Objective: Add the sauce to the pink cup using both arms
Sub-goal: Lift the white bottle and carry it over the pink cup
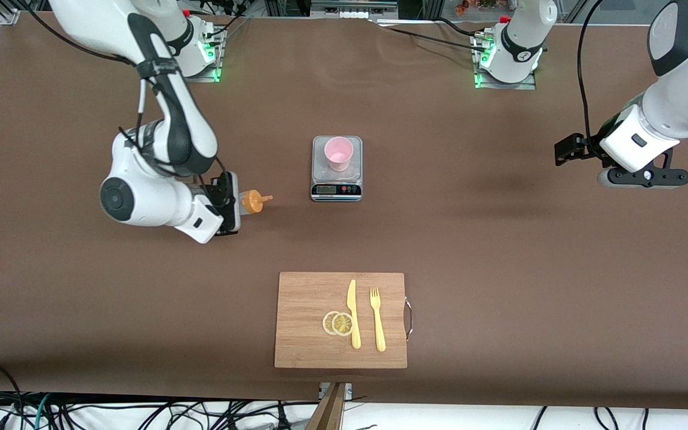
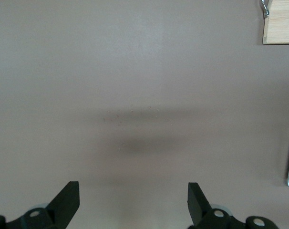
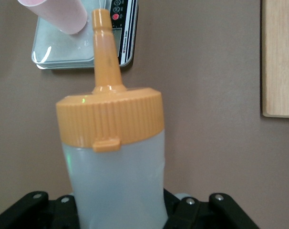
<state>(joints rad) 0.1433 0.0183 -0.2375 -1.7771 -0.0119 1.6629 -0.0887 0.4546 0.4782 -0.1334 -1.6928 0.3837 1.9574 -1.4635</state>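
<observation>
The sauce bottle (image 1: 252, 202) is whitish with an orange nozzle cap. My right gripper (image 1: 229, 204) is shut on its body and holds it tipped on its side over the bare table, toward the right arm's end from the scale, nozzle pointing at the scale. In the right wrist view the bottle (image 3: 113, 171) fills the space between the jaws of my right gripper (image 3: 120, 214). The pink cup (image 1: 339, 153) stands upright on the scale; it also shows in the right wrist view (image 3: 58, 12). My left gripper (image 1: 642, 178) waits open and empty above the table at the left arm's end, also seen in the left wrist view (image 2: 132, 200).
A small digital kitchen scale (image 1: 336, 182) sits mid-table, also in the right wrist view (image 3: 63, 55). A wooden cutting board (image 1: 308, 310) lies nearer the front camera and carries a yellow knife (image 1: 353, 313), a fork (image 1: 377, 319) and lemon slices (image 1: 338, 323).
</observation>
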